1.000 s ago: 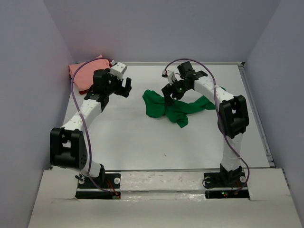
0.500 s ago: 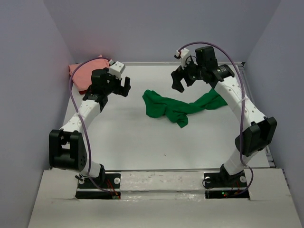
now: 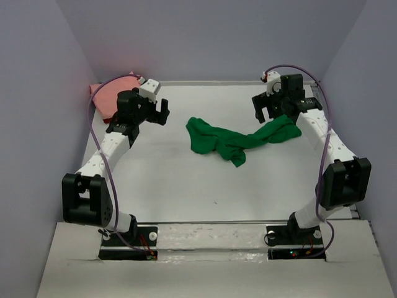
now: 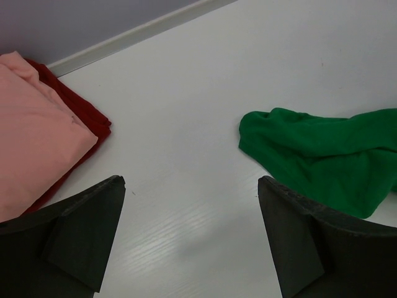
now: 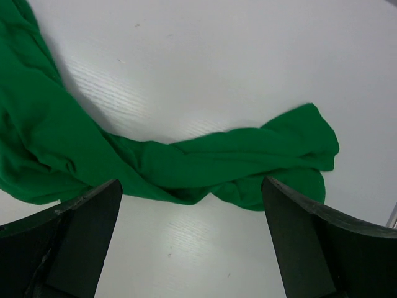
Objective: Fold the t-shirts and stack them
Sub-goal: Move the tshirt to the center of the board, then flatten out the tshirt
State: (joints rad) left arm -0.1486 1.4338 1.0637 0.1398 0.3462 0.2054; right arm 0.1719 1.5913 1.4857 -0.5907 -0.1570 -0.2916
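green t-shirt (image 3: 232, 139) crumpled on bench (image 3: 186, 186)
left end effector (image 3: 162, 113) spread, well left of it near the pink t-shirt (image 3: 102, 99); right end effector (image 3: 265, 115) spread, over its right end.

Left wrist view: dark red tee (image 4: 80, 112) shows only its edge beneath the salmon pink tee (image 4: 31, 143), which the left frame edge crops. Green tee (image 4: 316, 155) runs off the right edge.

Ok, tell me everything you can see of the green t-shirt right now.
The green t-shirt is bright, plain, soft-looking cloth, unfolded and crumpled. It lies stretched across the middle of the white table: a bunched mass at its left end, then a twisted, rope-like strip running right to a rounded end. Only the table touches it. The open right gripper hangs above that right end, holding nothing.
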